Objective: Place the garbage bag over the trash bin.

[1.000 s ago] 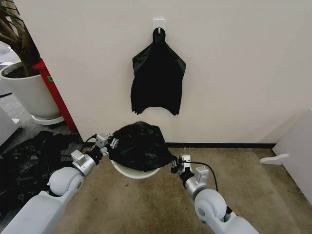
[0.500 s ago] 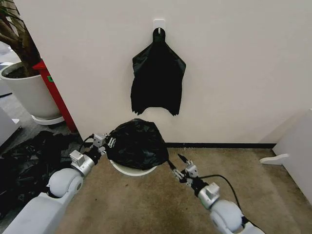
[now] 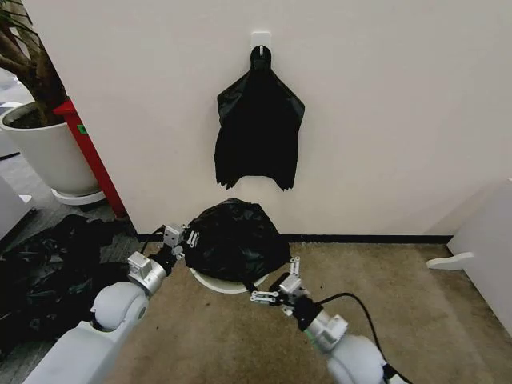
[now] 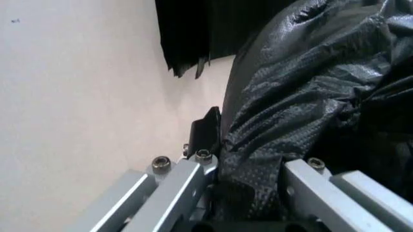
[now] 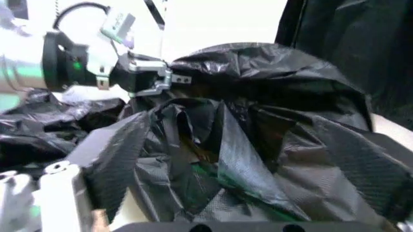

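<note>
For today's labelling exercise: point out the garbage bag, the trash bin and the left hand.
garbage bag (image 3: 234, 234), head view, crumpled top.
trash bin (image 3: 218, 284), head view, white rim under the bag.
left hand (image 3: 181, 238), head view, fingertips at the bag's edge.

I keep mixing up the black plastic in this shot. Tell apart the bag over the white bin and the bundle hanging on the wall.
The glossy, wrinkled black garbage bag sits puffed over the round white plastic trash bin; the black bundle hangs flat from a wall hook. The left pincer grips the garbage bag; nothing touches the bundle. Both are black plastic.
</note>
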`<state>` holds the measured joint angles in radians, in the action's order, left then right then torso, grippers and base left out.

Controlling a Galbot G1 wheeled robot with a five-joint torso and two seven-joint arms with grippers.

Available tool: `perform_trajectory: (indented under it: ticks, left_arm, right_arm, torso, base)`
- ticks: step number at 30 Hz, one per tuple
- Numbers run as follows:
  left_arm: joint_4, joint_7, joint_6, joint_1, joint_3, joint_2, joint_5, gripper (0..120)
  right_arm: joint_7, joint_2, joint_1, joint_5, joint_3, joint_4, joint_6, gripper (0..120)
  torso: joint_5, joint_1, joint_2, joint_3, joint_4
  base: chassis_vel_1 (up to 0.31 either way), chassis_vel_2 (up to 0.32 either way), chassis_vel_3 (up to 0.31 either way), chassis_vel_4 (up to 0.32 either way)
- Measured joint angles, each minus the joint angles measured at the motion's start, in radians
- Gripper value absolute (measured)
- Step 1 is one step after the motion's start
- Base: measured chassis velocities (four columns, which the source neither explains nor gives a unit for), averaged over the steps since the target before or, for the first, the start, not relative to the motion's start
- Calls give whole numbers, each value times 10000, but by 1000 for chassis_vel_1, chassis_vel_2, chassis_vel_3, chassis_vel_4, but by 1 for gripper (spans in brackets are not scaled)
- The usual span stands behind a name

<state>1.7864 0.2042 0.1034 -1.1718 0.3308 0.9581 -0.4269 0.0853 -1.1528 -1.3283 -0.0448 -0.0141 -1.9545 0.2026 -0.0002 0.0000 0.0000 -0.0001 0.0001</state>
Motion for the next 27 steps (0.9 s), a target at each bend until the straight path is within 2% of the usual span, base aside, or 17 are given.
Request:
perform_trajectory:
  ticks: [1, 6, 8, 10, 11, 12, 14, 17, 18, 21, 23, 25, 27]
  left_arm:
    - [0, 0, 0, 0, 0, 0, 0, 4]
    - [-1, -7, -2, 9, -37, 43, 102, 4]
    - [1, -8, -3, 9, -38, 43, 104, 4]
    - [20, -19, -2, 4, -40, 69, 131, 4]
    - [21, -20, -1, 2, -40, 72, 134, 4]
    - [33, -35, 0, -17, -42, 117, 171, 4]
    - [53, -42, 0, -37, -44, 147, 200, 4]
    - [53, -42, 0, -37, -44, 147, 200, 4]
    - [134, -69, 0, -89, -45, 188, 249, 4]
    - [189, -130, 0, -123, -14, 191, 255, 4]
    - [200, -146, 0, -128, -7, 191, 255, 4]
    - [271, -207, -14, -165, 38, 205, 250, 4]
    - [320, -226, -37, -195, 70, 219, 228, 4]
  right_arm:
    - [0, 0, 0, 0, 0, 0, 0, 91]
    - [-814, -107, 505, 340, 441, 162, -1048, 70]
    - [-829, -107, 512, 336, 447, 162, -1069, 68]
    - [-1162, -91, 682, 141, 625, 134, -1672, 57]
    - [-1176, -91, 692, 132, 636, 132, -1710, 55]
    - [-1230, -84, 777, 119, 707, 127, -1989, 48]
    - [-1232, -79, 822, 164, 736, 128, -2139, 43]
    - [-1232, -79, 822, 164, 736, 128, -2139, 43]
    - [-1309, -70, 868, 331, 781, 130, -2383, 29]
    - [-1369, -42, 850, 397, 782, 131, -2355, 15]
    - [-1373, -30, 843, 400, 779, 134, -2311, 12]
    - [-1315, 38, 798, 360, 721, 220, -1827, 1]
    - [-1072, 89, 751, 247, 629, 358, -1231, 0]
  torso:
    - [0, 0, 0, 0, 0]
    - [1, 0, 0, 0, 0]
    - [1, 0, 0, 1, 0]
    - [1, 0, 0, 0, -1]
    - [1, 0, 0, 1, -1]
    - [1, 0, 0, 1, 0]
    - [1, 0, 0, 1, 0]
    - [1, 0, 0, 1, 0]
    - [1, 0, 0, 1, 0]
    - [1, 0, 0, 1, -1]
    - [1, 0, 0, 1, -1]
    - [2, 0, 0, 0, 0]
    - [2, 0, 0, 1, -1]
  base:
    - [0, 0, 0, 0]
    - [0, 0, 0, 0]
    - [0, 0, 0, 0]
    - [0, 0, 0, 0]
    - [0, 0, 0, 0]
    - [0, 0, 0, 0]
    - [0, 0, 0, 0]
    - [0, 0, 0, 0]
    - [0, 0, 0, 0]
    - [0, 0, 0, 0]
    - [0, 0, 0, 0]
    - [0, 0, 0, 0]
    - [0, 0, 0, 0]
